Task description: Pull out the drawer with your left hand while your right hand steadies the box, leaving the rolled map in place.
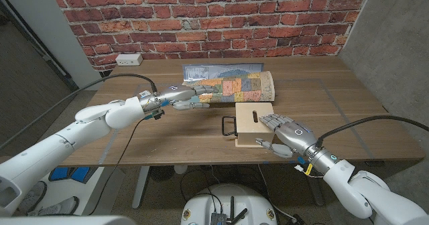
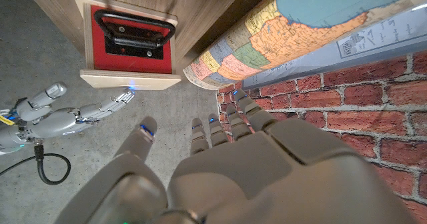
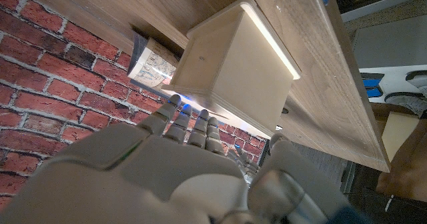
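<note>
White power strip (image 1: 128, 59) beside brick wall (image 1: 201, 11)

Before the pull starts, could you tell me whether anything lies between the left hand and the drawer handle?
Nothing visible does: bare table separates the left hand from the black handle; the rolled map lies behind that path.

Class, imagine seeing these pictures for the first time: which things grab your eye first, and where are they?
The colourful rolled map lies across the table's far middle, before the brick wall. Just in front of it sits a pale wooden box with a black drawer handle facing the robot's left. The right robot hand rests on the box, while the left robot hand hovers open by the map.
</note>
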Tool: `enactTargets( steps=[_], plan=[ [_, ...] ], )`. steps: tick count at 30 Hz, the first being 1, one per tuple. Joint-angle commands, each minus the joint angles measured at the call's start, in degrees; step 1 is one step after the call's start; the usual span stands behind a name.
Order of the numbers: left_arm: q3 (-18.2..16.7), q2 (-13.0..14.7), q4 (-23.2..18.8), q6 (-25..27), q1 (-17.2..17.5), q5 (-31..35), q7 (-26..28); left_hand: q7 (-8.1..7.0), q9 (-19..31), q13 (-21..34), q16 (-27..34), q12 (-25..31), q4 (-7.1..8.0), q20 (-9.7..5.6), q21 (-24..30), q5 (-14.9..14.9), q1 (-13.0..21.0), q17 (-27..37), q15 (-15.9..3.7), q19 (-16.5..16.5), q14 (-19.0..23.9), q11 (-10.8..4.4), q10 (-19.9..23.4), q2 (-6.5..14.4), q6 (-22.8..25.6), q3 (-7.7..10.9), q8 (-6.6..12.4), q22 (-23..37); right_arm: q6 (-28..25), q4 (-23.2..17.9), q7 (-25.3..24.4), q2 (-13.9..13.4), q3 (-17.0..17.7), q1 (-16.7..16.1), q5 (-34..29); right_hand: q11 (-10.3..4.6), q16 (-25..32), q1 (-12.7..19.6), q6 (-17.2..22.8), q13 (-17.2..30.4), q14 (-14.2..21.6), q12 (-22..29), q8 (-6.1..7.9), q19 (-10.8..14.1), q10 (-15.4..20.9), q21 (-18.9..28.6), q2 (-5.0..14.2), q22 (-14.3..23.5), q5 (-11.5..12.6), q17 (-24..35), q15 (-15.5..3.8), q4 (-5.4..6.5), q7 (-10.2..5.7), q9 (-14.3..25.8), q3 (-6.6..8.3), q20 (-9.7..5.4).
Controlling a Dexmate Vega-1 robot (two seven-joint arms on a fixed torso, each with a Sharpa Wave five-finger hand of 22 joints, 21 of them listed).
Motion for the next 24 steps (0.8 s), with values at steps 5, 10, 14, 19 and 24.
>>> enactTargets(
  steps=[5,10,14,19,24],
  plan=[
    [1.6,0.0,2.8,-5.5,-2.5,5.5,1.3,-1.06,0.3,0.1,0.3,0.4,0.73,-8.01,0.2,0.0,-0.9,0.2,-7.50,-0.3,0.8,-0.92,1.0,3.4,0.0,-0.11,0.27,0.3,-1.0,-0.4,1.3,-0.5,-0.9,0.8,-1.6,0.69,0.5,-0.9,0.4,0.1,1.5,0.6,0.36,-0.9,1.2,-0.1,2.04,0.2,-0.3,-0.1,-0.55,0.18,0.68,0.3,0.46,-4.07],
    [2.9,-0.9,5.1,-8.6,-5.0,8.2,1.8,0.09,0.3,0.0,0.4,0.5,1.17,-8.10,0.2,0.0,-1.0,0.1,-7.81,-0.4,1.3,-1.18,1.9,3.3,1.0,-0.28,0.70,0.3,-0.9,-0.4,1.6,-0.7,-1.1,1.0,-1.5,0.73,0.5,-1.0,0.5,0.1,1.6,0.6,0.39,-1.0,1.4,0.0,2.03,0.2,-0.3,-0.2,-0.49,0.20,0.98,0.3,0.53,-4.14],
    [4.3,-1.7,7.7,-11.8,-7.5,9.9,2.1,0.29,0.3,0.0,0.5,0.6,1.41,-8.40,0.3,0.0,-1.0,0.1,-8.03,-0.2,2.1,-1.34,2.7,3.2,1.8,-0.35,0.95,0.3,-0.7,-0.3,1.7,-1.0,-1.1,1.3,-1.4,0.85,0.5,-1.0,0.5,0.1,1.8,0.6,0.38,-0.9,1.5,0.1,2.03,0.2,-0.3,-0.3,-0.39,0.20,1.04,0.3,0.62,-4.20],
    [5.3,-2.4,9.6,-14.8,-9.5,12.3,2.8,0.31,0.3,0.0,0.5,0.6,1.61,-8.53,0.4,0.0,-0.9,0.0,-8.35,-0.2,2.5,-1.75,3.4,3.2,3.1,-0.35,1.35,0.3,-0.7,-0.4,2.1,-1.2,-1.1,1.4,-0.9,1.10,0.5,-1.0,0.5,0.1,1.9,0.6,0.41,-0.8,1.7,0.2,2.05,0.2,-0.4,-0.3,-0.33,0.21,1.21,0.4,0.72,-4.33],
    [5.9,-2.8,11.2,-17.1,-10.7,13.9,3.7,0.25,0.3,0.0,0.4,0.7,1.67,-8.52,0.6,0.1,-0.7,0.0,-8.69,0.3,3.2,-1.88,4.4,3.3,4.5,-0.16,1.69,0.3,-0.6,-0.3,2.3,-1.5,-1.1,1.5,-0.7,1.10,0.5,-1.1,0.6,0.1,1.9,0.6,0.43,-0.8,1.8,0.2,2.07,0.2,-0.4,-0.4,-0.27,0.29,1.26,0.4,0.78,-4.36]
  ],
)
